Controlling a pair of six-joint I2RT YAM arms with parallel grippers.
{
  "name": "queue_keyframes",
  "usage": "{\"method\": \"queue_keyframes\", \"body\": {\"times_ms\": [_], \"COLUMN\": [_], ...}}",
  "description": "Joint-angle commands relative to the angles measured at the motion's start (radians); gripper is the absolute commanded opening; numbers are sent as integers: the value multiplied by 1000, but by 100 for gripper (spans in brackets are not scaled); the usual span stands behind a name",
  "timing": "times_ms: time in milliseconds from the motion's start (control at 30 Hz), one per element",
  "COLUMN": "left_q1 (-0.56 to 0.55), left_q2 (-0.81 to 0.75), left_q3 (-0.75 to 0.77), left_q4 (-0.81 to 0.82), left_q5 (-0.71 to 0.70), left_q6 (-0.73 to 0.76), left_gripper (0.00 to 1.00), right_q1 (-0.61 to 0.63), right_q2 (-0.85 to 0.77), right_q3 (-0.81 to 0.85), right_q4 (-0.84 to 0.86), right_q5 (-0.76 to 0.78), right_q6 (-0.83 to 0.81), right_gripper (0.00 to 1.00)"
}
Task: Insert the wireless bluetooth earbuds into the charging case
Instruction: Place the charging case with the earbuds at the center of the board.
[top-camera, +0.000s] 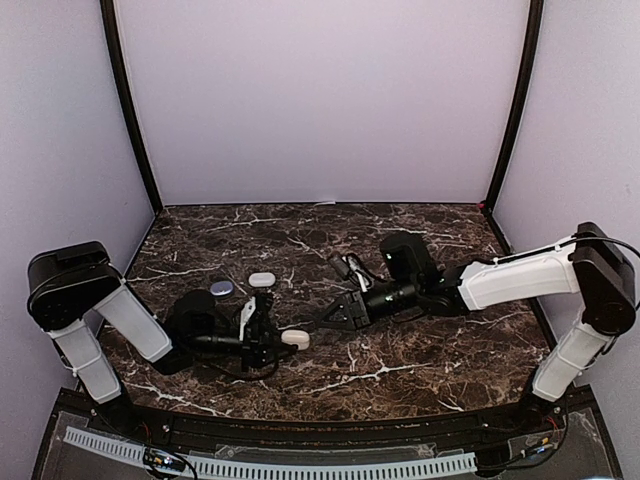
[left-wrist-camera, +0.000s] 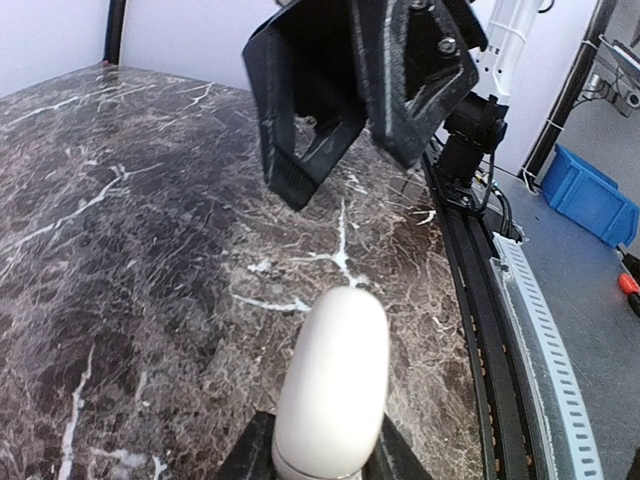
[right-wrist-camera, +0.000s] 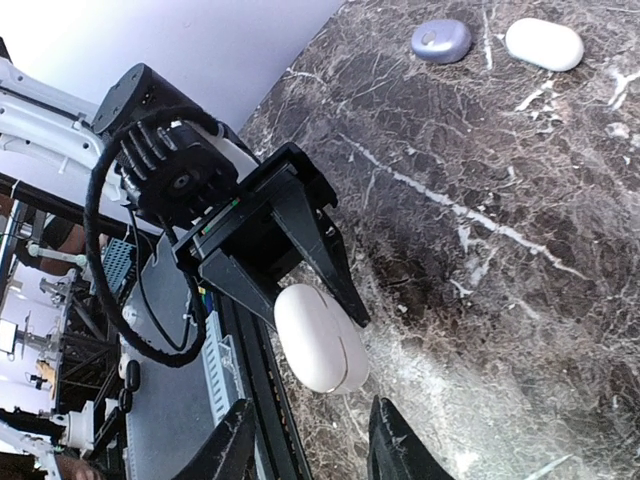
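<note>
My left gripper (top-camera: 272, 338) is shut on a white charging case (top-camera: 295, 338), gripping one end so the rest sticks out toward the right arm. The case (left-wrist-camera: 335, 380) fills the lower middle of the left wrist view and hangs a little above the marble. Its lid seam shows closed in the right wrist view (right-wrist-camera: 320, 338). My right gripper (top-camera: 335, 315) faces the case's free end from a short distance, jaws open with nothing between them (right-wrist-camera: 312, 425). It also shows at the top of the left wrist view (left-wrist-camera: 345, 150). No earbuds are in view.
A lavender case (top-camera: 222, 288) and a second white case (top-camera: 262, 280) lie closed side by side on the dark marble table (top-camera: 400, 370), behind the left gripper. A slotted cable track (left-wrist-camera: 545, 330) runs along the near edge, with a blue bin (left-wrist-camera: 590, 195) beyond it.
</note>
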Motion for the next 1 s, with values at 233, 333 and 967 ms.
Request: {"method": "queue_keyframes", "body": {"times_ms": [233, 333, 967], "left_q1": [85, 118, 194], "left_q2": [-73, -90, -103], "left_q3": [154, 211, 457], "left_q4": [-375, -505, -875], "left_q5": [-141, -179, -309], "left_q6": [-167, -199, -255], "left_gripper": [31, 32, 36], "right_q1": [-39, -48, -99], "right_q2": [-103, -137, -255], "right_q3": [-81, -106, -189], "right_q4": [2, 4, -69], "right_q5": [161, 207, 383], "right_q6": [-22, -21, -51], "right_gripper": [37, 37, 36]}}
